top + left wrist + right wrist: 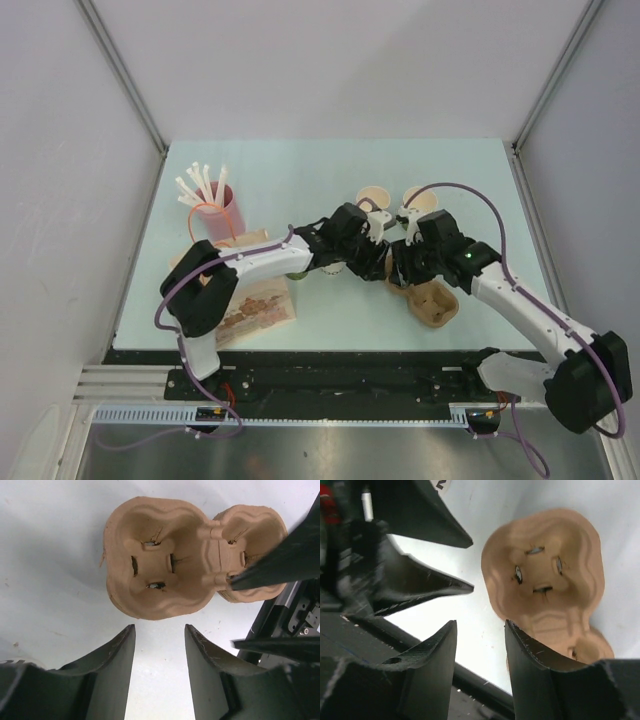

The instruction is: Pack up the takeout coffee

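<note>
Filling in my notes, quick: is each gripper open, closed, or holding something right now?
Left gripper: open, holding nothing.
Right gripper: open, holding nothing.

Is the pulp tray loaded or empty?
Empty: both wells of the pulp tray show bare floors; no cup sits in either.
</note>
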`<state>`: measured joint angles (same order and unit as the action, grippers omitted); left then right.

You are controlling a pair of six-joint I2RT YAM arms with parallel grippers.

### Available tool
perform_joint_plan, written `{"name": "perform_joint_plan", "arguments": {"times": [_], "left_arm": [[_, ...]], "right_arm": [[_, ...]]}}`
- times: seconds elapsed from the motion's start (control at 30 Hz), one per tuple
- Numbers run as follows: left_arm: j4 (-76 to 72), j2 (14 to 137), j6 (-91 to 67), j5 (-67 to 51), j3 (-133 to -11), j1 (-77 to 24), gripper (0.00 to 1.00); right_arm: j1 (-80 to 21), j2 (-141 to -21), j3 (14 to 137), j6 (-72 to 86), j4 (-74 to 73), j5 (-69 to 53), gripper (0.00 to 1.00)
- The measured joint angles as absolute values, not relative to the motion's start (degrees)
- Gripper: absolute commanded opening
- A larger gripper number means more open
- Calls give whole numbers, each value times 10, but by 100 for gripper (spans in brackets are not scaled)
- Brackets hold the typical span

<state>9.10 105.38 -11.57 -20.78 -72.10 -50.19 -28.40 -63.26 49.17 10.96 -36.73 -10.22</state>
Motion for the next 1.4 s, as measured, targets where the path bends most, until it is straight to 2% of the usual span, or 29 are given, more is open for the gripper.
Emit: {"name": "perform_joint_plan", "arguments": {"times": [0.27,0.63,0.7,0.73,0.8,1.0,1.1,1.17,1.23,1.4], "left_arm": [[122,996,-137,-151,-717,-490,50],[162,987,-147,-118,-726,-483,50],[166,987,-150,-115,-726,-482,50],[169,987,-150,-113,-726,-482,50],[170,987,-151,-110,-726,-481,50],[169,987,-152,-111,-726,-481,50],[167,987,-152,-113,-726,-481,50],[166,987,-154,-116,-726,-481,50],[165,987,-155,-119,-726,-481,50],[166,987,-155,-122,-726,-481,50]], "right_arm": [[-298,-717,495,37,-327,-98,47],[-343,-769,495,14,-283,-51,44],[-343,-775,495,13,-280,-45,41],[-343,-779,495,12,-277,-43,33],[-343,-785,495,13,-270,-43,26],[-343,-785,495,16,-266,-43,17],[-343,-783,495,18,-267,-43,18],[-341,-782,495,18,-267,-44,25],[-340,-781,495,19,-269,-44,37],[-337,-781,493,18,-271,-50,38]]}}
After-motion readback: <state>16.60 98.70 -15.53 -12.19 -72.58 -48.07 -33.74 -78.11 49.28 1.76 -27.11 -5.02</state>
